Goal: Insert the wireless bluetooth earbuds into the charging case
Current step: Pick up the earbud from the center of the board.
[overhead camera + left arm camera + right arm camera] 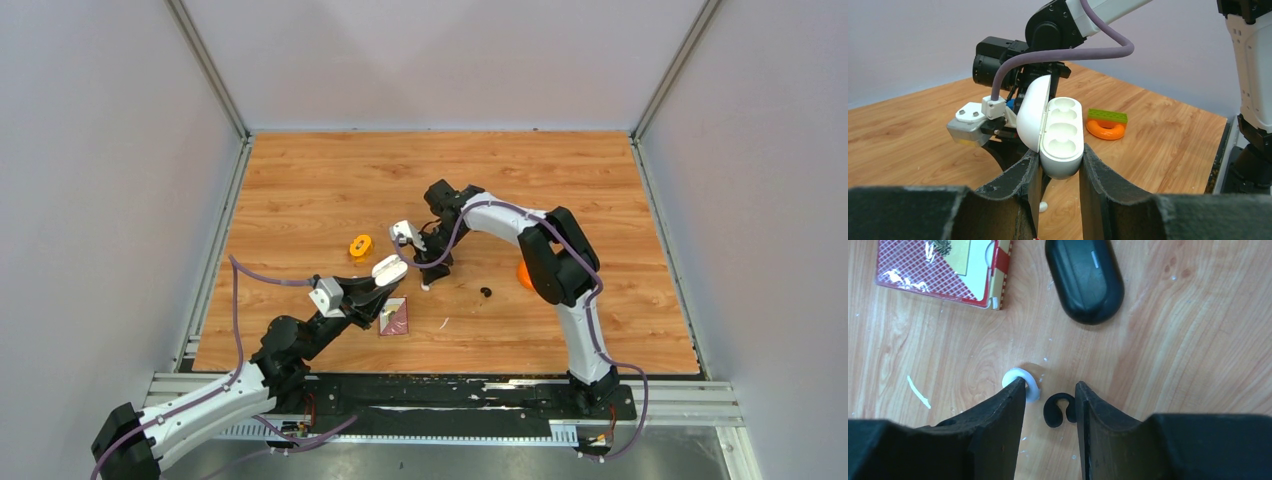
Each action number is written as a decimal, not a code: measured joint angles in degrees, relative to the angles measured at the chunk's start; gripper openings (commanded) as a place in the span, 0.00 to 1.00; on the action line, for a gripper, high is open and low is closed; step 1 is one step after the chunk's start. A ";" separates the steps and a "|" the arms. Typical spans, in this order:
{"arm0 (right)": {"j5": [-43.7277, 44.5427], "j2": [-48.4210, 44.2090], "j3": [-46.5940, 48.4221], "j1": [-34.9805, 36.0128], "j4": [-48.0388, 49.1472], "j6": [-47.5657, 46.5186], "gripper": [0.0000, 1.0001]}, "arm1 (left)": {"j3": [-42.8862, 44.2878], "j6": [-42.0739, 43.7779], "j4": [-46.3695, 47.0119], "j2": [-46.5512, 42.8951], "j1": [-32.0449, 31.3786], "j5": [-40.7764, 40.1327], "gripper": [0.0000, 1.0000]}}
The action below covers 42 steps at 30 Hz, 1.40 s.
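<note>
My left gripper (1059, 160) is shut on the white charging case (1062, 132) and holds it above the table, lid open, both wells empty. The case also shows in the top view (388, 268), just left of my right gripper (432, 270). My right gripper (1050, 390) points down at the table, open, its fingers astride a small black C-shaped earbud (1059, 409) that touches the right finger. A second small black bud (486, 292) lies on the wood to the right of that gripper.
A small white ring (1023, 382) lies by the right gripper's left fingertip. A black oval case (1084, 277) and a red patterned packet (943, 267) lie beyond. An orange ring (360, 244) sits to the left, and another orange ring with a green block (1105, 129) sits by the right arm.
</note>
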 measured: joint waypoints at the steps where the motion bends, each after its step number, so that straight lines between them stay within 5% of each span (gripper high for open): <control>1: 0.00 -0.24 -0.31 0.00 -0.11 -0.15 0.42 | 0.00 0.00 0.02 0.02 0.00 0.00 0.01; 17: -1.09 -1.81 -2.60 0.07 -4.35 -1.42 0.22 | 0.00 0.00 0.04 0.31 0.00 0.22 0.01; 29: -2.03 -1.81 -2.60 0.33 -5.03 -0.50 0.28 | 0.00 0.00 0.04 0.87 0.00 0.48 0.02; 42: -4.37 -1.81 -2.54 0.48 -5.77 0.33 0.17 | 0.00 0.00 0.07 1.25 0.00 0.90 0.02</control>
